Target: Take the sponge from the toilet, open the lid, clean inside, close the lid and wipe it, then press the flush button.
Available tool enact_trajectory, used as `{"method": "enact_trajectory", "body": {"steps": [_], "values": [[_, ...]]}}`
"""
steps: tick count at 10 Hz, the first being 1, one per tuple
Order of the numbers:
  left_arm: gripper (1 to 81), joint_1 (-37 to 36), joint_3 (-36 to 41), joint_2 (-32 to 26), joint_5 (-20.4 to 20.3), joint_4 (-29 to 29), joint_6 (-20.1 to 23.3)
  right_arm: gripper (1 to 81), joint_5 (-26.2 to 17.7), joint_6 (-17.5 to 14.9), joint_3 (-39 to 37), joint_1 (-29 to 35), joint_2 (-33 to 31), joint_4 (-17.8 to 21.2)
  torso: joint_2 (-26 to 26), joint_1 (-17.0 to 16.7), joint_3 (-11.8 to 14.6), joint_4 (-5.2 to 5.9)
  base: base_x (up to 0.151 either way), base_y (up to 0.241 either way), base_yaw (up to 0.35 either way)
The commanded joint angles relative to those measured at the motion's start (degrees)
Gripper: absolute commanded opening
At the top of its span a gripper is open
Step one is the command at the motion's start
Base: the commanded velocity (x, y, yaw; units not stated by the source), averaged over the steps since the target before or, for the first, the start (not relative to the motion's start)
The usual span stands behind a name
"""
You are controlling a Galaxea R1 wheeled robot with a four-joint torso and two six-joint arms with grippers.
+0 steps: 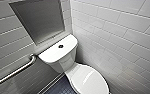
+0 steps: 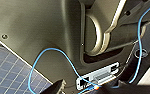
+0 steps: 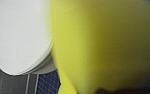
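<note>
Your bright yellow soft sponge (image 3: 101, 45) hangs close beside the closed white oval plastic lid (image 3: 18, 37) of the glossy white ceramic toilet (image 1: 57, 51), and since I cannot tell whether the right end effector is pinching it, lift the lid's front edge gently.

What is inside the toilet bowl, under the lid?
The white lid lies shut over the bowl of the toilet, so the inside is covered and cannot be seen.
</note>
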Motion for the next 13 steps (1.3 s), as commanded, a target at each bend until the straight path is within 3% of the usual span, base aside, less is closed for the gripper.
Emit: {"method": "enact_trajectory", "body": {"steps": [1,3,6,7,8,10,12,13], "values": [[81.1,1.6,0.7,-0.9,4.7,-0.6,0.2,1.0,1.1,0.0,2.5,-6.9,-8.0,-0.6,0.0,0.0,0.0,0.00,0.000,0.000,0.000],[81.1,1.6,0.5,-0.4,4.3,-0.4,0.2,1.0,0.5,-0.2,1.2,-13.7,-7.7,-2.0,0.0,0.0,0.0,0.00,0.000,0.000,0.000],[81.1,1.3,-0.9,0.1,3.6,-0.5,0.1,1.0,-1.0,-0.3,0.8,-24.3,-3.7,-11.8,0.0,0.0,0.0,0.00,0.000,0.000,0.000],[81.1,1.4,-1.2,0.3,3.6,-0.3,0.2,1.0,-1.4,-0.4,-1.6,-27.6,-1.0,-13.5,0.0,0.0,0.0,0.00,0.000,0.000,0.000],[81.1,1.3,-1.6,0.9,3.6,0.0,0.2,1.0,-1.4,-0.8,-4.9,-29.7,1.6,-13.6,5.7,-3.7,0.0,0.00,0.000,0.000,0.000],[81.1,1.3,-3.9,2.1,3.6,0.1,0.2,1.0,-1.3,-0.8,-12.6,-32.6,7.4,-13.5,6.2,-4.0,0.1,0.00,0.000,0.000,0.000],[81.1,1.2,-6.9,3.2,3.6,-0.5,0.1,1.0,-1.3,-0.8,-19.0,-33.9,12.2,-13.5,9.2,-6.1,4.8,0.00,0.000,0.000,0.000],[81.1,1.2,-8.2,3.9,3.3,-0.6,0.1,1.0,-1.3,-0.8,-21.5,-34.4,14.6,-13.7,10.9,-7.1,5.7,0.00,0.000,0.000,0.000]]}}
